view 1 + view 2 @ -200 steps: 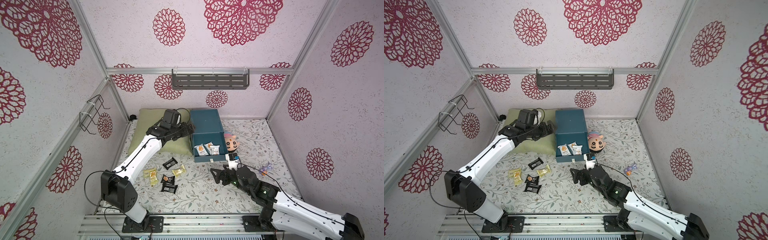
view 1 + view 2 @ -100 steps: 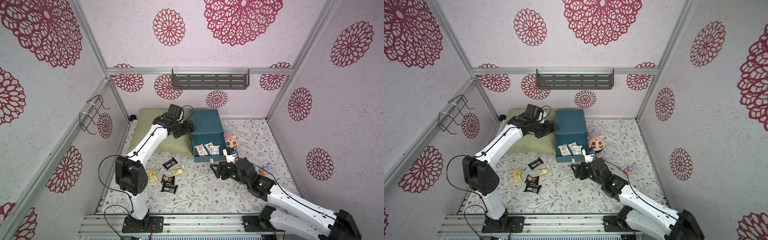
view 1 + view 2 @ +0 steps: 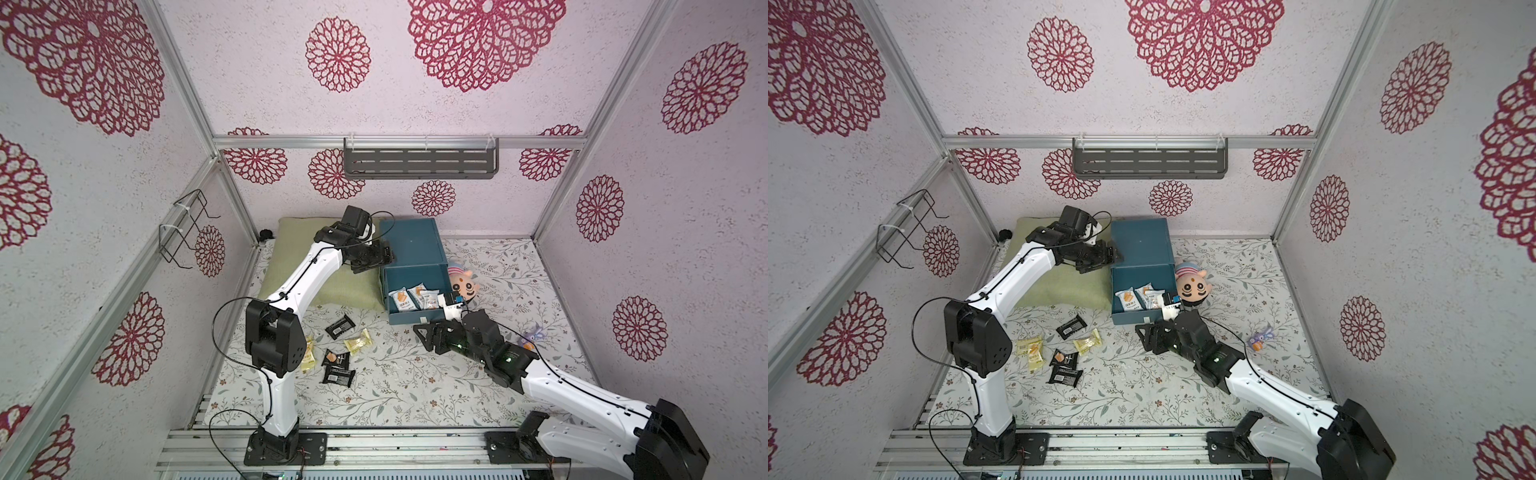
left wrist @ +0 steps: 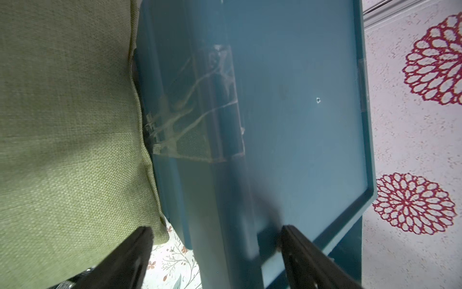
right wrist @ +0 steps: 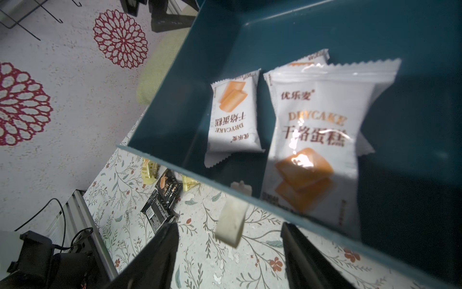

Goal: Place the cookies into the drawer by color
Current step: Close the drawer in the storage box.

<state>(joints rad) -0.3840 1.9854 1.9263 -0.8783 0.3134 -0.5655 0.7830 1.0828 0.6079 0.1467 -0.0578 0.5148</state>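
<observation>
On the flowered cloth (image 3: 1142,395), left of the drawer (image 3: 1140,245), we found three black cookies (image 3: 1064,376) and three yellow cookies (image 3: 1087,343) unsorted. The right gripper (image 5: 228,226) was open at its tab pull (image 5: 230,220), three white cookies (image 3: 1133,300) lay inside, and the left gripper (image 4: 215,228) was open over its left edge.

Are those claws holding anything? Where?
Nothing in the right gripper: white tab between open jaws. The left gripper straddles an edge of the drawer chest; grip unclear.

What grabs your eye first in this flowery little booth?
A dark teal chest at the back has a drawer pulled out, three white snack packets inside. Black and yellow packets lie scattered on the floral mat between two white robot arms. A peach plush toy sits beside the drawer.
</observation>
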